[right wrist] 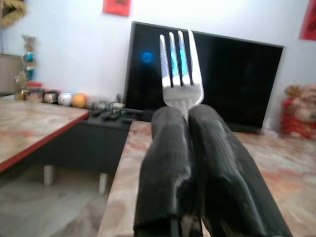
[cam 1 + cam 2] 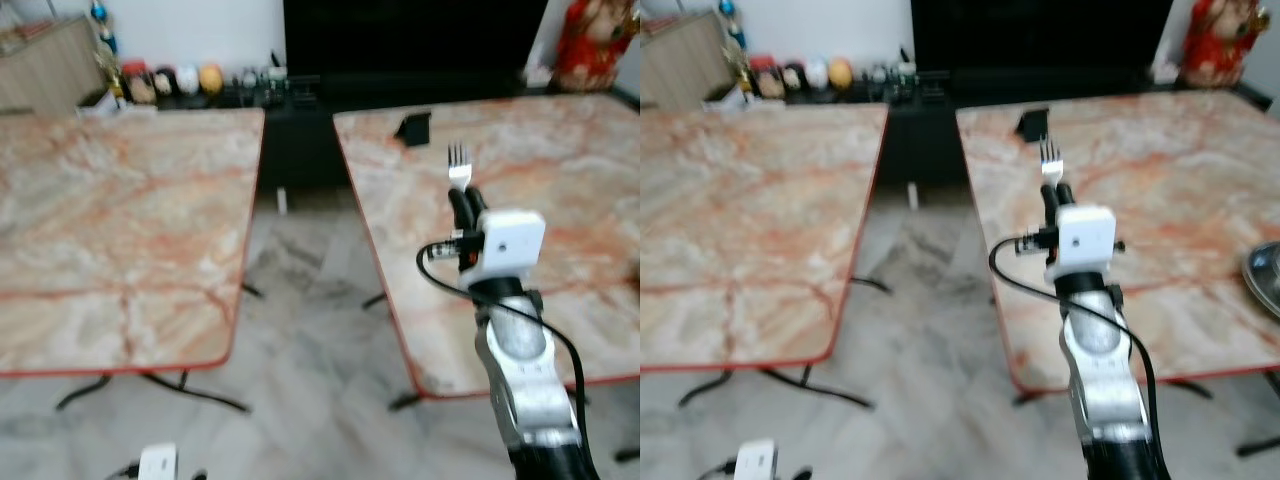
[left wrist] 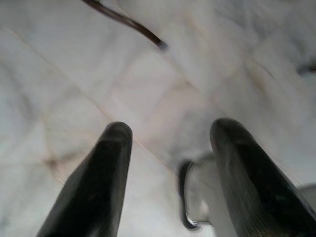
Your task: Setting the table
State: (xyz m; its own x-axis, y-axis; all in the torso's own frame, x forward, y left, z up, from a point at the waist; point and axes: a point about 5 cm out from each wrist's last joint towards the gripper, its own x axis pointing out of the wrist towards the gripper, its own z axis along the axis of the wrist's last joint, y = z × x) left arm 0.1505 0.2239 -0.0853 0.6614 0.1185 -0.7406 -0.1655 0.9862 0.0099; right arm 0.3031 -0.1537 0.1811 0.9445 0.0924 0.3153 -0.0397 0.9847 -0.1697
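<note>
The right pincer (image 2: 462, 200) clamps a fork (image 2: 458, 165), tines up, over the bench (image 2: 560, 160); the left pincer (image 3: 168, 168) hangs parted above the floor (image 3: 74, 74).

Two marble-topped tables (image 2: 120, 220) (image 2: 560, 150), one fork (image 2: 459, 165), one television (image 1: 207, 74), one plate edge (image 2: 1265, 275), two grippers (image 2: 466, 203) (image 3: 168, 173).

I see a silver fork (image 1: 180, 74) pinched in my right gripper (image 1: 190, 116) with black fingers, peach marble-veined tables (image 2: 120, 220) edged red, pale grey marbled floor (image 2: 310, 330), black television (image 1: 207, 74), red figurine (image 2: 598, 45)
</note>
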